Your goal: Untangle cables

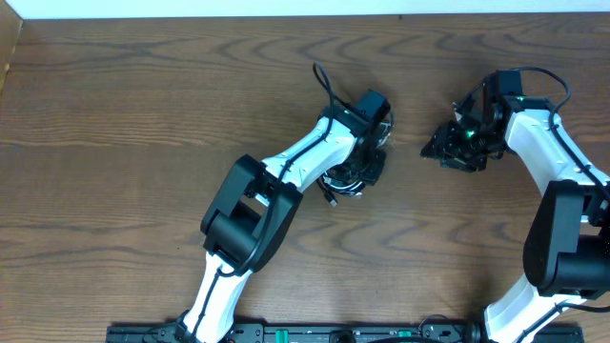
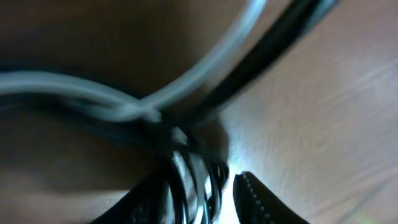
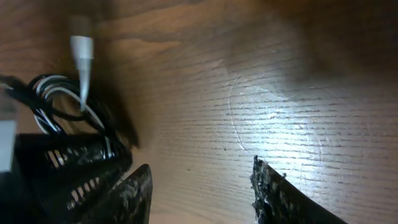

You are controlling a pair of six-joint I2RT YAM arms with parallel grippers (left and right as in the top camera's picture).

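The cables form a small black-and-white knotted bundle (image 1: 343,181) on the wooden table, under my left gripper (image 1: 368,157). In the left wrist view the coils (image 2: 186,177) sit between the fingers of my left gripper (image 2: 199,199), with a thin gap beside the right finger. A white cord (image 2: 205,68) and a black cord (image 2: 273,43) run up from the knot, blurred and close to the camera. My right gripper (image 1: 441,149) is open and empty, to the right of the bundle. In its own view my right gripper (image 3: 199,186) faces bare table, with the bundle (image 3: 56,102) and a white plug (image 3: 81,48) off to the left.
A thin black cord end (image 1: 322,81) sticks out beyond the left arm's wrist. The table's back edge (image 1: 286,19) runs along the top and a raised side edge (image 1: 8,57) is at the far left. Both arm bases stand at the front edge.
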